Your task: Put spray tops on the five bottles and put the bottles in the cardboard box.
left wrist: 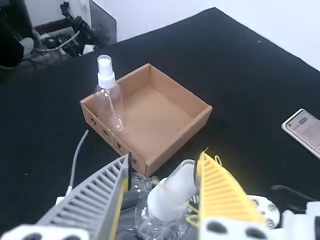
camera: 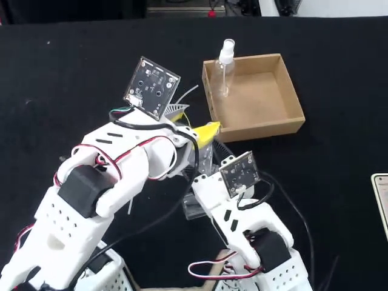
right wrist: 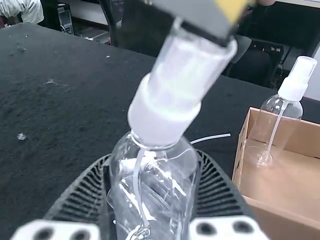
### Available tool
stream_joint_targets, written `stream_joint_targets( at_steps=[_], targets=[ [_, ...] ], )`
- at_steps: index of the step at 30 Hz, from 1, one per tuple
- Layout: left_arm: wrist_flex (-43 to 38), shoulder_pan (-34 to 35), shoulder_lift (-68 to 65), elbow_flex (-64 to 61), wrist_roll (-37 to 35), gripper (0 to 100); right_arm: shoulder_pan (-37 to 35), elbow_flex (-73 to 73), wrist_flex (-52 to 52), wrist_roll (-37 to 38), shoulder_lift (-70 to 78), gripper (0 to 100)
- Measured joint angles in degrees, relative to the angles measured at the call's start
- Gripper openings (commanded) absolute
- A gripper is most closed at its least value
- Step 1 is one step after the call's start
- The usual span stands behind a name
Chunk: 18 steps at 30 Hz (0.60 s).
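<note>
— While the right gripper (right wrist: pixel 152 192) clamps the clear bottle (right wrist: pixel 155 165) by its body, what is the left gripper (left wrist: pixel 165 167) doing?

— Its grey and yellow fingers are part open around the spray top (left wrist: pixel 172 192), which sits on the neck of that bottle. Both are near the cardboard box (left wrist: pixel 170 147), outside it. So I judge that the step in hand is the capping of a second bottle. A finished bottle (left wrist: pixel 107 97) stands already upright in one corner of the box.

— And what does the next move ask?

— I think a firm push or twist until the top is seated, with its tube inside. Whether it is fully seated now, I cannot tell. After this, the bottle must go into the box.

— And the surroundings?

— The table (left wrist: pixel 240 65) has a black cloth. One loose thin tube (left wrist: pixel 77 155) lies near the box, and a phone (left wrist: pixel 305 127) lies at the edge. Behind are cables (left wrist: pixel 55 42) and a white wall (left wrist: pixel 275 20).
</note>
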<state>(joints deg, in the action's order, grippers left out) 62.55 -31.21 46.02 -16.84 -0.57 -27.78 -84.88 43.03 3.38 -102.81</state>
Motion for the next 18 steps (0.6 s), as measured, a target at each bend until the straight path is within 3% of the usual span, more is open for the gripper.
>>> stream_joint_targets(
  at_steps=[13, 18],
  targets=[
    [0.09, 7.91, 0.0, -0.35, 2.55, 21, 0.0, 0.0, 0.0, 0.09, 0.0, 6.0],
    [3.87, 8.35, 3.25, -0.35, 2.55, 21, 0.0, 0.0, 0.0, 0.09, 0.0, 6.0]
  ],
)
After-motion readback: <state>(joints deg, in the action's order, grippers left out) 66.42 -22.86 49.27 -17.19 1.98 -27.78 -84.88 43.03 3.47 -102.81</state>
